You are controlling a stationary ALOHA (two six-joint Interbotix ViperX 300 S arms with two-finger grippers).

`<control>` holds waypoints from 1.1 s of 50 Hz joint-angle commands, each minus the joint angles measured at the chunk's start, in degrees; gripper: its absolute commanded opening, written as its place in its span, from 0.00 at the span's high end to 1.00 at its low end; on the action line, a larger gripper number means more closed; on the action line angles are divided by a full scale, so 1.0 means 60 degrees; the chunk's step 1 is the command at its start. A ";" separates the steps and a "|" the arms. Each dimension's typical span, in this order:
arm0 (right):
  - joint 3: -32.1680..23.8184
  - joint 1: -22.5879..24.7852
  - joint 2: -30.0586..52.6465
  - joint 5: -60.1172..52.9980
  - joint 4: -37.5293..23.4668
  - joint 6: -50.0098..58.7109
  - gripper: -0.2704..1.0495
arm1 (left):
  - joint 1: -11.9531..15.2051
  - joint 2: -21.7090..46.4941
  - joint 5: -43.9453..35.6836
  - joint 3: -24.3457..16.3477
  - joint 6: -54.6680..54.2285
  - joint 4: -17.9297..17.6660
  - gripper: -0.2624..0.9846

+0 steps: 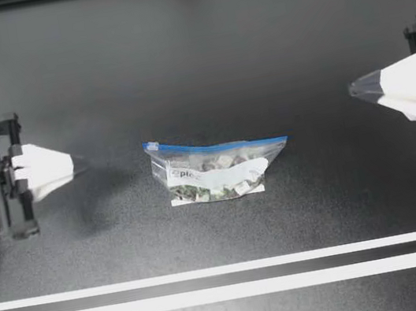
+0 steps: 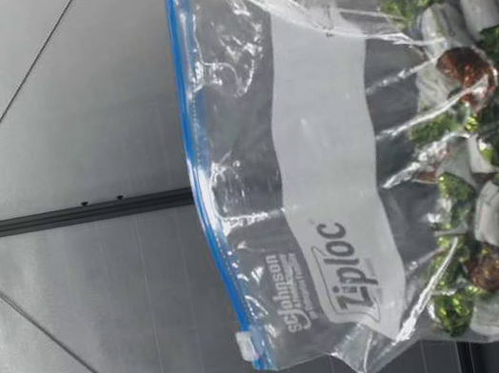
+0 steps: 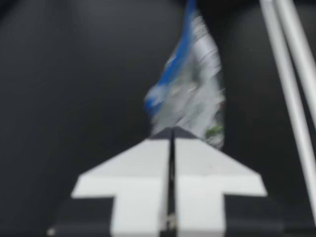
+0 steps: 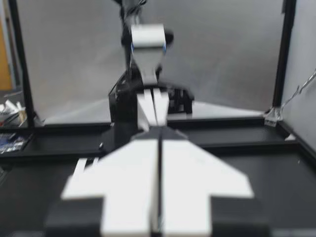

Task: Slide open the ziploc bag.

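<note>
White and wedge-shaped, the fingers of our left claw (image 1: pixel 74 165) are pressed flat together with nothing between them; the left wrist view shows only a hairline seam where they meet. That claw hovers at the left side of the black counter (image 1: pixel 191 54), its tip aimed at the middle, well apart from the ziploc bag (image 1: pixel 214 169).

The bag sits near the centre of the counter, between the two claws and touched by neither. Two white tape lines (image 1: pixel 227 268) cross the counter to one side of it. A blue zip strip (image 1: pixel 222 144) runs along the bag's edge away from those lines, and the small pale slider (image 1: pixel 150 146) sits at the strip's left end, the end nearer our left claw. In the low view the strip forms the bag's top edge as one unbroken band. Wrapped candies (image 2: pixel 472 79) in green, brown and white are bunched at the bottom, against the counter. In the left wrist view the bag lies straight ahead of the claw, blurred.

Our right claw (image 1: pixel 351 88) is at the right side, likewise clenched on nothing, its tip pointing inward, well apart from the bag. Its wrist view looks across the counter at the left arm opposite.
</note>
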 commanded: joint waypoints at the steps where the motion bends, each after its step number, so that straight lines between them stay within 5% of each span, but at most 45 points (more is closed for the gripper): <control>1: -0.0469 -0.0103 0.0396 -0.0352 -0.0015 -0.0015 0.92 | 0.0205 0.0615 -0.1128 0.0117 0.0059 -0.0220 0.91; 9: -0.1084 -0.0146 0.1128 -0.0439 -0.0015 -0.0044 0.92 | 0.0205 0.1670 -0.2344 0.0205 -0.0059 -0.0234 0.80; 22: -0.1919 -0.0586 0.2314 -0.0483 -0.0015 -0.0044 0.89 | 0.0161 0.3252 -0.2959 -0.0293 -0.0513 -0.0176 0.38; 32: -0.2607 -0.0630 0.3340 -0.0483 -0.0015 -0.0073 0.79 | 0.0044 0.4468 -0.3735 -0.0879 -0.1040 0.0322 0.40; 45: -0.3369 -0.0630 0.4482 -0.0483 -0.0059 -0.0088 0.52 | -0.0220 0.5508 -0.3984 -0.1685 -0.1113 0.0381 0.40; 55: -0.3940 -0.0630 0.5537 -0.0410 -0.0161 -0.0073 0.50 | -0.0308 0.5479 -0.4014 -0.1714 -0.1113 0.0381 0.51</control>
